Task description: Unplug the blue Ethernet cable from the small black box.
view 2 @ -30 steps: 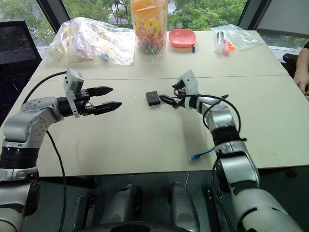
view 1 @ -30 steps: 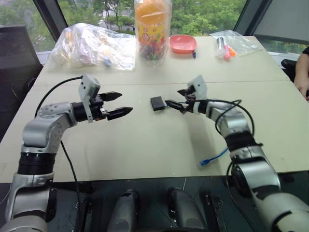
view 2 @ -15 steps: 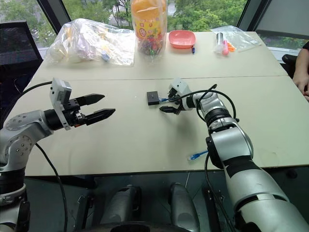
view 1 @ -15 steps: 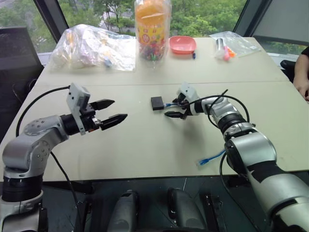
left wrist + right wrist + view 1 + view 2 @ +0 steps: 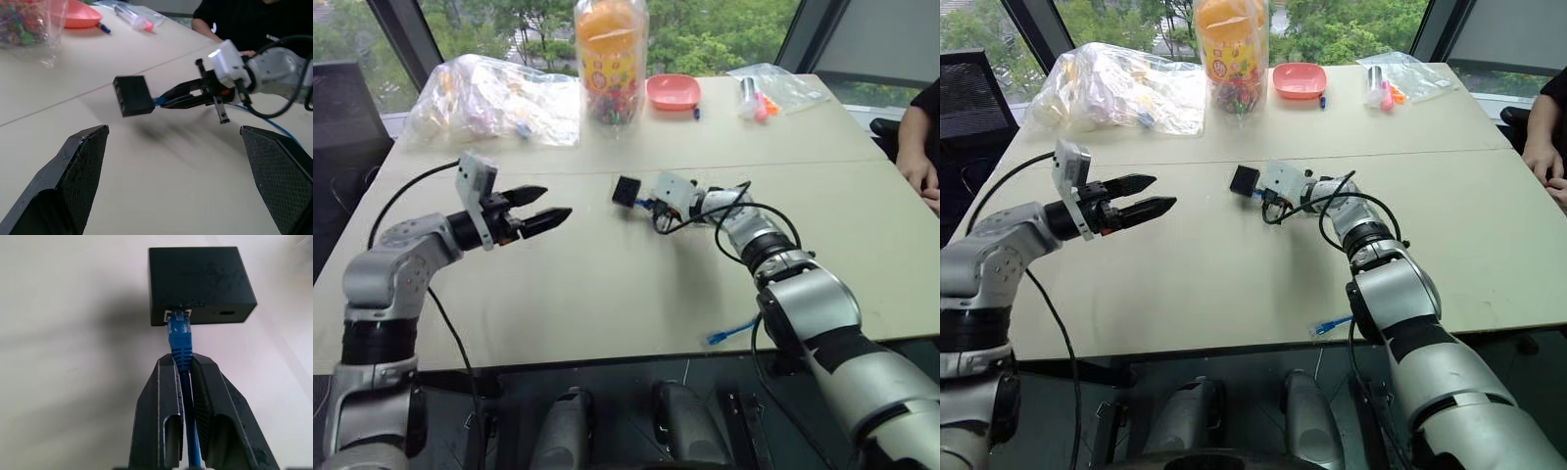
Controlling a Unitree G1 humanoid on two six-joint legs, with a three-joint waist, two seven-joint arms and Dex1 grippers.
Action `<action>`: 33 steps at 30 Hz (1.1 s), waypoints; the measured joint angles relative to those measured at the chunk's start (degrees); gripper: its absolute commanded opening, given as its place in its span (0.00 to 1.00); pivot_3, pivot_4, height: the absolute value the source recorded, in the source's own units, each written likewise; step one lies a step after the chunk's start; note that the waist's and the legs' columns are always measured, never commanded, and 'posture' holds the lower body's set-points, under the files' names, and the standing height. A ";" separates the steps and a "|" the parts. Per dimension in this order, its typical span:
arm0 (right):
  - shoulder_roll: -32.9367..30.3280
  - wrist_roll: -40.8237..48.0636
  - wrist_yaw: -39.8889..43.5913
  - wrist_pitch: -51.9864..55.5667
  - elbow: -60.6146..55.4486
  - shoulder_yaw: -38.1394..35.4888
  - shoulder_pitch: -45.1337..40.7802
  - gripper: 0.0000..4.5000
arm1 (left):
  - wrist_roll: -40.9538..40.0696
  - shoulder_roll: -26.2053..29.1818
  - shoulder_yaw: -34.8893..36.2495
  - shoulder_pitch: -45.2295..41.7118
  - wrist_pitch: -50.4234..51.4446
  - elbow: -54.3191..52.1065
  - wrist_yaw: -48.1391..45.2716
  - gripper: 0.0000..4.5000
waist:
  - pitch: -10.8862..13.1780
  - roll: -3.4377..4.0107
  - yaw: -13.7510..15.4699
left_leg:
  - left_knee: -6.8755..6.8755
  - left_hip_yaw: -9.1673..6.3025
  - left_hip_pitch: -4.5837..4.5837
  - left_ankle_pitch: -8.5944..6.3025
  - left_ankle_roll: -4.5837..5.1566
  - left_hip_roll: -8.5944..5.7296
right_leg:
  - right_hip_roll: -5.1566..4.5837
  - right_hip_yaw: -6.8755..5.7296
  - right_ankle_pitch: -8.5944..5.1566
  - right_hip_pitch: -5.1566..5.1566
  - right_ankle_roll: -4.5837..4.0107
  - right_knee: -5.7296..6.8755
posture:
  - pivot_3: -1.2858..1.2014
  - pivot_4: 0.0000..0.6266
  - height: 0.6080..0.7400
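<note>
The small black box (image 5: 626,190) is at mid-table, tilted, and in the left wrist view it seems raised a little over its shadow. The blue Ethernet cable (image 5: 181,340) is plugged into the box's side port (image 5: 177,316). My right gripper (image 5: 182,363) is shut on the cable just behind the plug, seen side-on in the left wrist view (image 5: 164,101). The cable's free end (image 5: 729,331) lies on the table near the front edge. My left gripper (image 5: 555,203) hovers open to the left of the box, pointing at it, with nothing between its fingers (image 5: 83,171).
At the back of the table stand a tall candy jar (image 5: 610,59), a crumpled plastic bag (image 5: 494,93), a pink bowl (image 5: 673,91) and a clear bag of markers (image 5: 769,88). A person's arm (image 5: 915,147) rests at the right edge.
My right gripper rolled over and went from open to shut on the cable behind the plug. The box tipped up. My left gripper stayed almost still.
</note>
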 measured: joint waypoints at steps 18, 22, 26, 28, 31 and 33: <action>-15.74 -7.40 -11.17 -10.08 -41.69 0.12 20.82 0.04 | 12.17 -17.77 -3.31 -37.29 -15.68 60.06 -19.23 1.00 | 0.07 -0.12 -0.41 | -0.06 0.08 -0.02 -0.05 0.08 -0.08 | 0.08 0.28 -0.03 -0.09 0.39 0.01 | 0.52 0.24 1.00; -16.38 -7.29 -10.67 -8.27 -45.00 0.08 22.65 0.02 | 13.85 -19.23 -2.23 -38.39 -17.76 63.16 -19.35 0.88 | 0.12 -0.21 -0.01 | 0.01 0.09 -0.10 -0.05 0.08 -0.10 | 0.04 0.28 -0.03 -0.09 0.39 -0.01 | 0.52 0.24 1.00; -16.43 -6.86 -10.11 -6.99 -48.50 -0.01 23.66 0.02 | 14.90 -20.39 -1.34 -39.49 -19.25 63.63 -19.29 0.54 | 0.13 -0.23 0.07 | 0.02 0.09 -0.12 -0.05 0.09 -0.11 | 0.03 0.29 -0.04 -0.10 0.39 -0.03 | 0.52 0.24 1.00; -16.47 -6.79 -9.77 -6.28 -50.04 -0.14 24.10 0.02 | 15.48 -20.92 -0.64 -39.73 -19.30 63.63 -20.23 0.34 | 0.13 -0.23 0.09 | 0.02 0.09 -0.12 -0.05 0.09 -0.11 | 0.03 0.28 -0.04 -0.09 0.39 -0.03 | 0.52 0.24 1.00; -16.64 -6.79 -9.29 -4.96 -50.80 -0.14 24.88 0.02 | 16.15 -21.27 -0.47 -39.74 -19.26 63.63 -22.04 0.11 | 0.14 -0.24 0.08 | 0.02 0.09 -0.12 -0.05 0.09 -0.11 | 0.03 0.28 -0.04 -0.10 0.38 -0.03 | 0.52 0.24 1.00; -16.65 -6.79 -9.00 -4.41 -51.74 -0.14 25.39 0.02 | 16.77 -21.22 -0.32 -39.74 -19.24 63.64 -22.51 0.11 | 0.14 -0.25 0.08 | 0.02 0.09 -0.12 -0.05 0.09 -0.11 | 0.03 0.28 -0.04 -0.10 0.38 -0.02 | 0.52 0.24 1.00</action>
